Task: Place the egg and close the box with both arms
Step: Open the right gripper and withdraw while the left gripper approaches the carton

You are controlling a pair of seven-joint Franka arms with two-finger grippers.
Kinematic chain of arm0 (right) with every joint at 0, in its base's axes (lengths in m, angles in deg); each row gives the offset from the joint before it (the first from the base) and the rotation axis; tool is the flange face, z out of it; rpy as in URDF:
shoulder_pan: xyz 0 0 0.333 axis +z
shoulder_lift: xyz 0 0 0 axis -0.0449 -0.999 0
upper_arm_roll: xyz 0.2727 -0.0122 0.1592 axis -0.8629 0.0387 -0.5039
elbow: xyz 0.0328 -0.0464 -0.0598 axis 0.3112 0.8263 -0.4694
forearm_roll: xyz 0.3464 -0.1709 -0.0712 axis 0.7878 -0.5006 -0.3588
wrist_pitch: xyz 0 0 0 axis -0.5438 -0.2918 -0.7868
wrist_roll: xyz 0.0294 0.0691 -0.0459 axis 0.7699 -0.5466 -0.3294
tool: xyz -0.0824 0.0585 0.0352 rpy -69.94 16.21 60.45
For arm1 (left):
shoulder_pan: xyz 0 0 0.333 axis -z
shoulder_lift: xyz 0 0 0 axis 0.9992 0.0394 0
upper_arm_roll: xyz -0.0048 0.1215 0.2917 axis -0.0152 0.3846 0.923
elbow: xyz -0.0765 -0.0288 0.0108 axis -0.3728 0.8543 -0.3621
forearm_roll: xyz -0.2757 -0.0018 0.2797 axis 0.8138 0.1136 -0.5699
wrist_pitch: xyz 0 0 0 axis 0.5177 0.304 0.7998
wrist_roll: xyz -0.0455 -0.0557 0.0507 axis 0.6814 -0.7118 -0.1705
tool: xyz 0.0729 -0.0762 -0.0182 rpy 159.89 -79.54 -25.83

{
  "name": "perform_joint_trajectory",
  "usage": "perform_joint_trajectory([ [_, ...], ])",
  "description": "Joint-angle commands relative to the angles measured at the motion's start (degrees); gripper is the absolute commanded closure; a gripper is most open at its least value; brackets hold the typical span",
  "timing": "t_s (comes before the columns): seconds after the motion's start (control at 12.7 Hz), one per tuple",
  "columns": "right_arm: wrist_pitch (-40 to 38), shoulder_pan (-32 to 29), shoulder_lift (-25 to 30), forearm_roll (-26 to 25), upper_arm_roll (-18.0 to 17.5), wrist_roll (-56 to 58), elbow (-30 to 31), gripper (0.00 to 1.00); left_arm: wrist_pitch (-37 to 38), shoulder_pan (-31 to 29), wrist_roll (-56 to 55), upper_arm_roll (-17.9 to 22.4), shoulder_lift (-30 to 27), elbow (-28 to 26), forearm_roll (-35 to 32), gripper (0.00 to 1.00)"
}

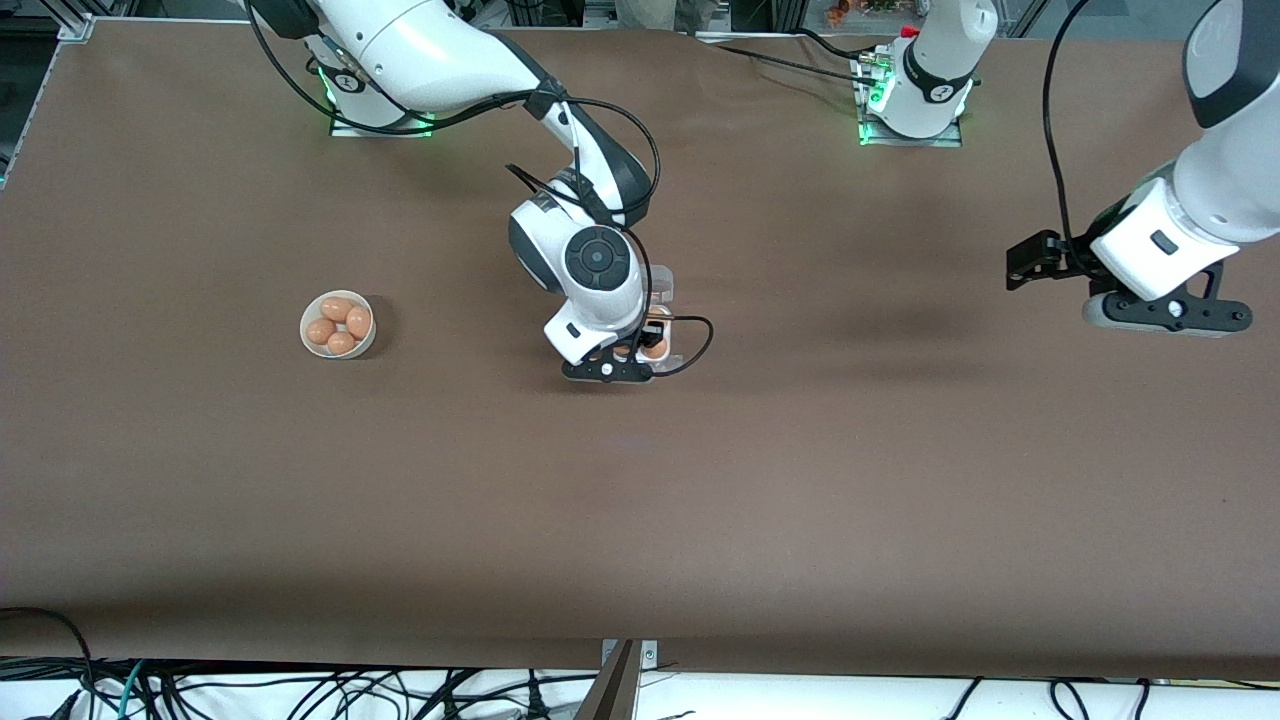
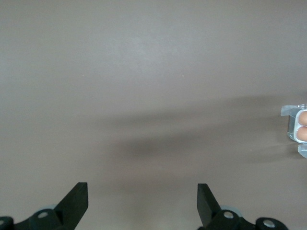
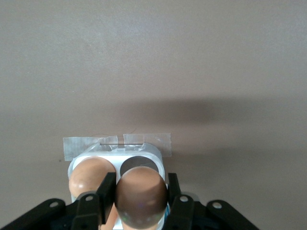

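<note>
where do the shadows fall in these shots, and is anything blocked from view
Front view: the right gripper and its wrist cover most of the box. Left wrist view: two soft dark bands of shadow cross the bare table. Right wrist view: a broad shadow lies over the table above the held egg.

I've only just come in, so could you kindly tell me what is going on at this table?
The right gripper holds a brown egg just over the small clear-plastic egg carton at mid-table, beside an egg already seated in a cell. The carton's lid is not yet closed. The left gripper waits, open, over bare brown table toward its own end. A round white bowl toward the right arm's end holds four more eggs.
</note>
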Motion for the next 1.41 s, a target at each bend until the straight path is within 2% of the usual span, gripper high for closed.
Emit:
perform_joint_trajectory([
  [0.0,0.2,1.4,-1.0,-1.8,0.5,-2.9,-1.9,0.00,2.5,0.3,-3.0,-1.7,0.6,1.2,1.1,0.00],
  [0.16,-0.2,1.1,-0.5,-1.7,0.5,-2.7,-1.9,0.00,2.5,1.7,-3.2,-1.9,1.0,1.2,1.1,0.00],
  [0.31,-1.1,0.8,0.9,-1.5,0.7,-2.0,-1.9,0.00,3.6,1.8,-3.3,-4.2,1.2,0.9,1.1,0.00],
  [0.55,-10.9,-2.1,7.1,-1.2,0.8,0.6,-1.8,0.00,5.7,1.8,-10.1,-9.9,4.3,0.9,4.5,0.00],
  [0.71,-19.5,-4.0,11.8,-0.7,2.8,6.0,-1.4,0.00,5.7,1.8,-15.8,-13.7,7.3,1.2,7.5,0.06],
  [0.79,-22.0,-6.1,14.5,0.7,3.2,9.0,-0.2,0.00,5.5,1.9,-17.7,-14.7,8.7,1.4,9.7,0.14],
  [0.86,-23.3,-7.7,18.0,1.6,3.8,11.9,2.6,0.00,5.4,2.2,-20.4,-15.6,10.1,1.4,13.4,0.27],
  [0.94,-23.3,-8.3,22.0,1.7,5.9,15.3,6.6,0.00,5.3,3.5,-22.9,-15.7,11.8,1.5,16.0,0.45],
  [1.1,-23.6,-8.3,29.1,2.4,12.8,24.9,13.7,0.00,4.8,7.9,-27.5,-15.7,15.3,1.6,16.9,0.77],
  [1.18,-24.3,-8.3,31.9,2.7,16.1,28.5,15.6,0.00,3.6,10.3,-29.6,-15.7,16.7,1.7,16.9,0.84],
  [1.34,-27.9,-8.2,33.6,2.7,22.3,35.4,15.9,0.00,0.0,13.9,-34.0,-15.7,19.8,1.7,18.1,0.92],
])
